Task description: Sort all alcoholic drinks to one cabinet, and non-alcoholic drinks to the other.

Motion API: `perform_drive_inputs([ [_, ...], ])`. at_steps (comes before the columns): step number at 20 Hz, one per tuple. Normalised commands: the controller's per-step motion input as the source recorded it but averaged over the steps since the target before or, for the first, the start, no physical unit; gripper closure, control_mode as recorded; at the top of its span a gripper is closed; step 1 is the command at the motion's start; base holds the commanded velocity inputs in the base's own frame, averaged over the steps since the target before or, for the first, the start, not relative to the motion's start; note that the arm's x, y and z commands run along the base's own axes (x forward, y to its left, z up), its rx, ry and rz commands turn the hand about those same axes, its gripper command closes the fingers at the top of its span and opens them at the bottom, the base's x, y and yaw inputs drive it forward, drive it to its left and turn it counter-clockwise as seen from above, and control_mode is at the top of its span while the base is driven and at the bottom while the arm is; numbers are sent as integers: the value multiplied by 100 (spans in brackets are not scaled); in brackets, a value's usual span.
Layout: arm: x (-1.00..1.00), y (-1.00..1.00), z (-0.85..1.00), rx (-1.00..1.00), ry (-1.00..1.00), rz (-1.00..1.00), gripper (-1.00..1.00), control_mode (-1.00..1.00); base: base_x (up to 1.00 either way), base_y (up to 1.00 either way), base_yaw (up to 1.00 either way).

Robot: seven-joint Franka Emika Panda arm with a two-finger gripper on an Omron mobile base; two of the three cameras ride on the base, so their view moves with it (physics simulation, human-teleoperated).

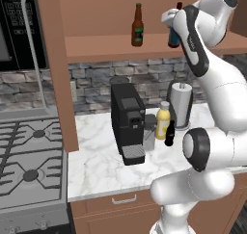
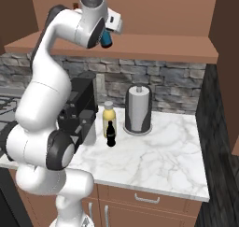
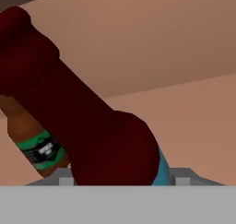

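Note:
My gripper (image 1: 172, 34) is raised to the open wall cabinet and is shut on the blue bottle (image 2: 107, 38) with the dark red neck (image 3: 92, 126), low over the cabinet's shelf floor (image 1: 106, 45). The arm hides whether the bottle touches the shelf. To its left on that shelf the brown bottle with a green label (image 1: 137, 26) stands upright; it is seen behind the neck in the hand view (image 3: 39, 147). Down on the marble counter (image 2: 158, 146) the yellow bottle (image 1: 163, 120) and the small black cola bottle (image 1: 170, 133) stand side by side.
A black coffee machine (image 1: 128, 122) stands left of the two counter bottles, and a paper towel holder (image 2: 138, 109) right of them. The cabinet's open door (image 1: 53, 59) hangs at the left, beside the stove (image 1: 29, 165). Drawer fronts (image 2: 149, 200) run under the counter.

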Motion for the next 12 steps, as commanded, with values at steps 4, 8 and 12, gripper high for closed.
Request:
perform_drive_inputs([
  [4, 85, 0, -28, 0, 0, 0, 100, -100, 0, 0, 0],
  [8, 88, 0, -32, 0, 0, 0, 100, -100, 0, 0, 0],
  [12, 78, -1, -23, 0, 0, 0, 100, -100, 0, 0, 0],
])
